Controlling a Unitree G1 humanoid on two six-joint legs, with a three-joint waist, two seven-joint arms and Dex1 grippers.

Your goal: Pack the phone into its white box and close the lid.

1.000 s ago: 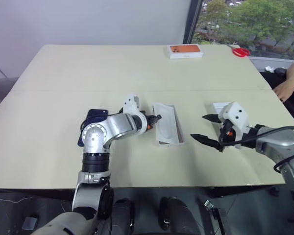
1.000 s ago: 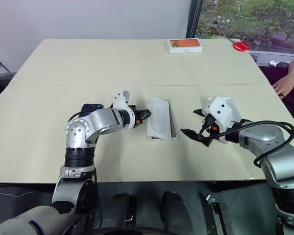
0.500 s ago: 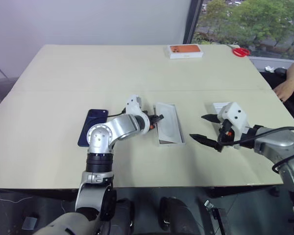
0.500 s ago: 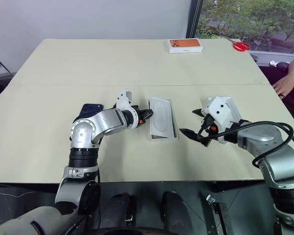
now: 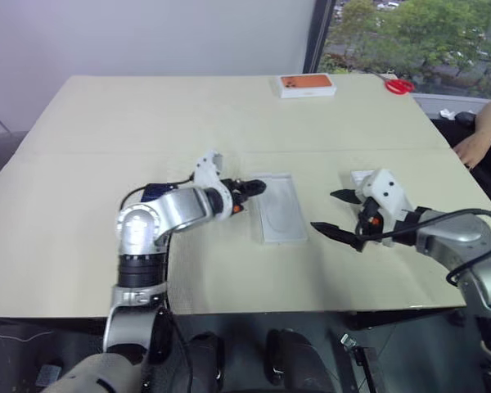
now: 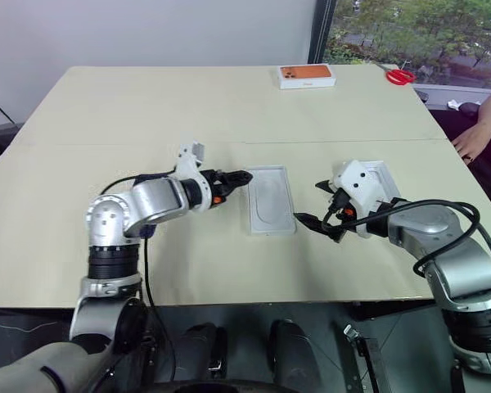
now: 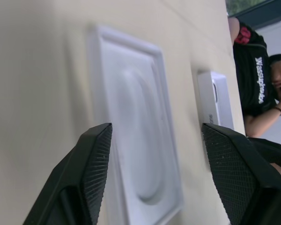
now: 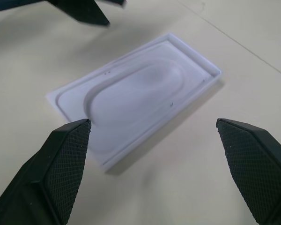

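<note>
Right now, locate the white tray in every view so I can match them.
Left eye: white box, mid-table between both tools.
Right eye, same spot.
Left wrist, between the black fingers.
Right wrist, centre, empty.
Shared landmark: the oval hollow in its floor.

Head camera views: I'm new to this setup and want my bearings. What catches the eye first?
The white box lies open and empty mid-table, flanked by the left hand and the right hand, both with fingers spread and holding nothing. The phone lies on the table, mostly hidden behind the left arm. At the far edge sit an orange-topped box and red scissors.
</note>
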